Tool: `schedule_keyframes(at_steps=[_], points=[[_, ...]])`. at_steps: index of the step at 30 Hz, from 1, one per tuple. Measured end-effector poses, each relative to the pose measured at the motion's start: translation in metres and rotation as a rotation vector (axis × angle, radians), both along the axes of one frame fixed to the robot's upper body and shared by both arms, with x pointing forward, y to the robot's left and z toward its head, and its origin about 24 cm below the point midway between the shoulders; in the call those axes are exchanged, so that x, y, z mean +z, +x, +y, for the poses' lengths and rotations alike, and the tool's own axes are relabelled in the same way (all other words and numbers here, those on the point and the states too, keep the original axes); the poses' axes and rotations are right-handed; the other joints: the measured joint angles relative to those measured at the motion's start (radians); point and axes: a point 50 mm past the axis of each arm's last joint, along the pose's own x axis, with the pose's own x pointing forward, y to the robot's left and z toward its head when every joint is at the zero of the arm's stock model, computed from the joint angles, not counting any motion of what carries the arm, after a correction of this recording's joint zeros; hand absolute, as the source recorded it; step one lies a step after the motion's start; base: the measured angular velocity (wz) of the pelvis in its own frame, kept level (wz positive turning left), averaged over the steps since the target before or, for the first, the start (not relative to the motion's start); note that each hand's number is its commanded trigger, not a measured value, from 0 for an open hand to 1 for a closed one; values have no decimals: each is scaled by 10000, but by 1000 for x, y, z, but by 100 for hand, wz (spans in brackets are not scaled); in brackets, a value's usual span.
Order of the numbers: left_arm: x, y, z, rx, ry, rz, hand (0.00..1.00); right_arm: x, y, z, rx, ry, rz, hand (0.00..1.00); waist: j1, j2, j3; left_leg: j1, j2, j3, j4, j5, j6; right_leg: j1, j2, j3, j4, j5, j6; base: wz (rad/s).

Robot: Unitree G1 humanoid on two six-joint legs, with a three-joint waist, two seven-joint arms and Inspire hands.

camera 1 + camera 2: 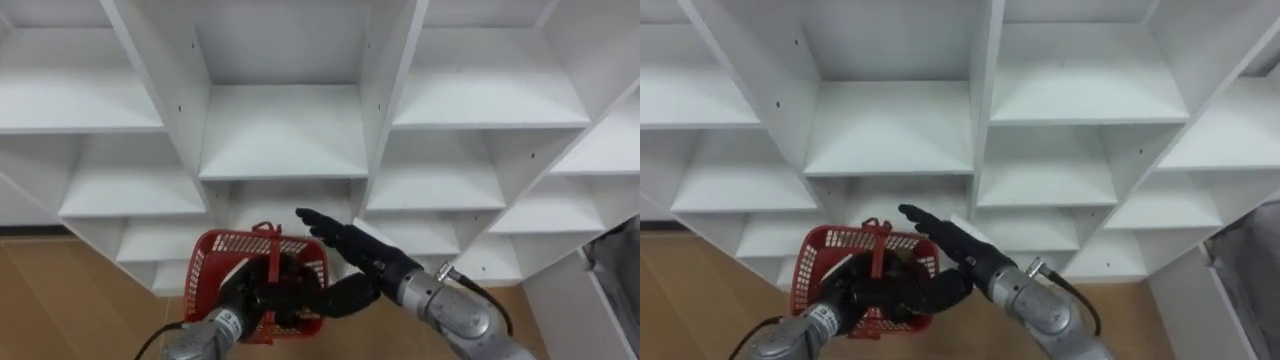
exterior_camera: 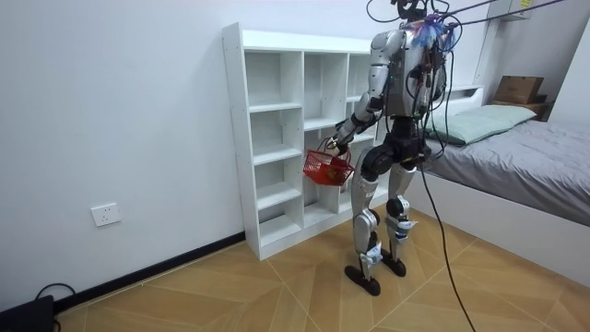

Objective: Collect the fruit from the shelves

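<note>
At 6 o'clock, the left robot hand [image 1: 243, 298] was curled round the handle of the red basket [image 1: 203, 272]. The right robot hand [image 1: 362, 255] was held with fingers straight and spread over the basket's 3 o'clock rim. The white closet [image 1: 285, 135] was faced, from 9 to 3 o'clock.

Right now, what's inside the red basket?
Inside the red basket only mesh wall shows. The left hand holding it and the open right hand cover the rest; fruit can't be told.

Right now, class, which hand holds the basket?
The left hand: its fingers curl round the basket handle. The right hand is open, fingers straight, by its rim.
</note>
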Motion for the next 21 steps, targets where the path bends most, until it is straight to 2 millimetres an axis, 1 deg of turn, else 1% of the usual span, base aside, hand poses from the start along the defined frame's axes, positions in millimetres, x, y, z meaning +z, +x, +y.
schedule_keyframes(at_steps=[2,3,5,7,8,10,11,12,13,14,16,17,19,20,21], points=[[-5,-10,10,399,129,256,100,0,-6,-6,-323,143,46,0,-33,13,-24,488,-34,22,-227,2,-13,463,41,-9,-264,4,5,0],[-7,-16,14,566,237,421,100,-3,-9,-12,-715,122,174,0,-47,49,-43,715,-45,11,-340,2,-18,703,45,-34,-395,-2,16,5],[-10,-23,20,717,539,560,100,-7,-13,-24,-1328,10,343,0,-39,67,-39,909,-72,0,-464,1,-17,903,27,-65,-478,-17,43,6],[-17,-39,27,1231,677,1000,100,-12,-20,-36,-2118,-67,531,0,-41,163,23,1231,-106,-10,-646,2,-15,1239,20,-124,-640,-21,75,0],[-19,-45,29,1389,707,1133,100,-14,-22,-39,-2321,-92,575,0,-50,178,34,1291,-113,-10,-687,3,-15,1277,22,-117,-696,-24,80,0],[-24,-60,39,1936,899,1569,100,-18,-28,-52,-3303,-34,760,0,-136,193,38,1421,-132,-34,-833,3,-16,1414,27,-117,-833,-35,97,3],[-26,-64,41,2040,966,1716,100,-20,-29,-56,-3559,-57,825,0,-142,196,36,1461,-133,-34,-873,4,-17,1470,31,-124,-905,-30,102,8],[-29,-73,45,2146,1225,1985,100,-23,-35,-63,-4138,-70,978,0,-165,208,28,1526,-144,-58,-909,3,-16,1592,32,-148,-953,-31,115,6],[-32,-84,49,2417,1309,2245,100,-26,-40,-69,-4646,-39,1100,0,-204,222,3,1549,-152,-61,-944,2,-16,1640,29,-152,-1009,-36,123,7],[-33,-89,51,2540,1343,2366,100,-27,-43,-72,-4868,-60,1146,0,-255,221,5,1559,-152,-66,-949,2,-16,1692,32,-161,-1076,-29,132,4],[-37,-105,58,2881,1673,2887,100,-34,-51,-83,-5626,-354,1407,0,-344,229,8,1588,-160,-56,-971,1,-16,1720,32,-175,-1119,-28,140,0],[-38,-108,59,2957,1719,2962,100,-36,-53,-85,-5817,-419,1480,0,-359,228,8,1595,-160,-36,-984,1,-16,1735,33,-194,-1138,-29,141,0],[-40,-116,63,3291,1896,3226,100,-48,-66,-97,-6781,-723,1965,0,-381,230,14,1700,-165,-23,-1051,0,-18,1913,36,-237,-1295,-34,150,7],[-41,-118,65,3369,1946,3328,100,-51,-69,-100,-6984,-864,2095,0,-382,227,2,1720,-169,-23,-1051,0,-19,1935,35,-235,-1295,-42,155,4],[-42,-122,68,3581,2109,3489,100,-57,-74,-106,-7379,-1131,2313,0,-387,231,8,1781,-169,-27,-1067,-1,-20,1992,39,-227,-1321,-50,159,0]])
